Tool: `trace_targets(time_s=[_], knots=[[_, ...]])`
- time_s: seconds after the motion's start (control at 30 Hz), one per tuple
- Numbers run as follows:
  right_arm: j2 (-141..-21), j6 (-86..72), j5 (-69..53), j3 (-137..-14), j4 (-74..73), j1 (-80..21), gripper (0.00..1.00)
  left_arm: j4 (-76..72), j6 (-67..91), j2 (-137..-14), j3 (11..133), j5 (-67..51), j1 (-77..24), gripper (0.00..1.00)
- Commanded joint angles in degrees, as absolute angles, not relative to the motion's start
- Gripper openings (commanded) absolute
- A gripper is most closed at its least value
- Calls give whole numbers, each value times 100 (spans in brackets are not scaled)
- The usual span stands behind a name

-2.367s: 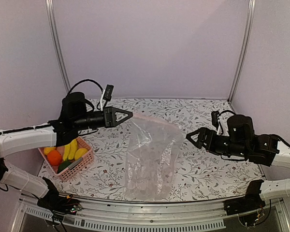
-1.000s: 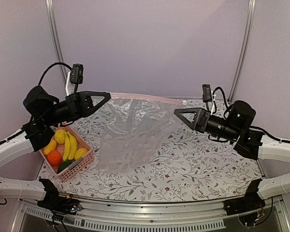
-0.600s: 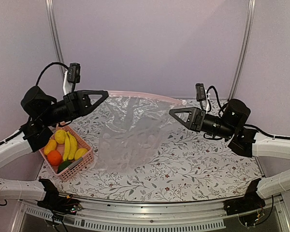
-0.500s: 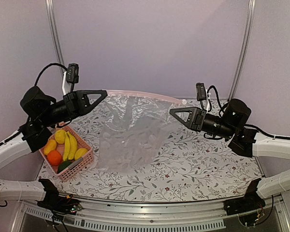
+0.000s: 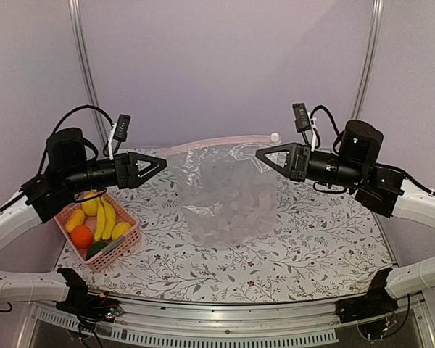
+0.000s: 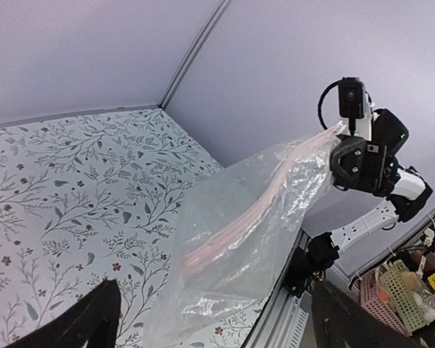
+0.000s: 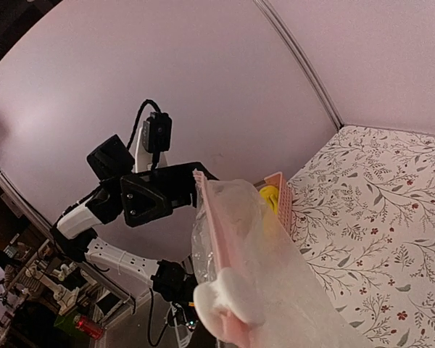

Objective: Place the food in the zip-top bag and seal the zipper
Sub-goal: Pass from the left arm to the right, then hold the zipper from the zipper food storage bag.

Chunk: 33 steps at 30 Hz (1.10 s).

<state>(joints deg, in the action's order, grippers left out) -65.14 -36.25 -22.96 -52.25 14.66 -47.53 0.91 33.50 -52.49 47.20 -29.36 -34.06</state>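
One pincer holds the zip-top bag (image 5: 225, 199) up over the desk (image 5: 312, 232). We see the left pincer (image 5: 159, 162) open beside the left end of the bag's mouth and the right pincer (image 5: 262, 154) clamped on the right end, just beside the white slider (image 5: 275, 136). The pink zipper (image 5: 217, 143) spans between them. We cannot tell whether the bag's lower edge touches the desk. The food (image 5: 101, 221) lies in the pink basket (image 5: 119, 250) at the left, apart from the bag.
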Motion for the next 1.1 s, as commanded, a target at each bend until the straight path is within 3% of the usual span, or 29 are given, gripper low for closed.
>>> trace_targets(time_s=[0.0, 0.1, 0.23, 0.57, 1.07], knots=[[-6585, -2509, -2282, -6088, -1148, -4905, 0, 2423, 1769, -5215, 5729, -1803, -3331, 99], [-6767, -2076, -2333, -6520, -1966, -5062, 0, 2913, 1197, -5381, 6310, -1615, -3331, 100], [-7177, -1862, -2470, -6888, -2458, -5318, 0, 2884, 1035, -5895, 6666, -2730, -3422, 99], [-7890, -1793, -2812, -7390, -2463, -5770, 0, 1721, 1287, -6717, 6803, -4153, -4402, 74], [-8325, -1897, -2926, -7591, -2071, -5870, 0, 1274, 1273, -7317, 6921, -3800, -5201, 46]])
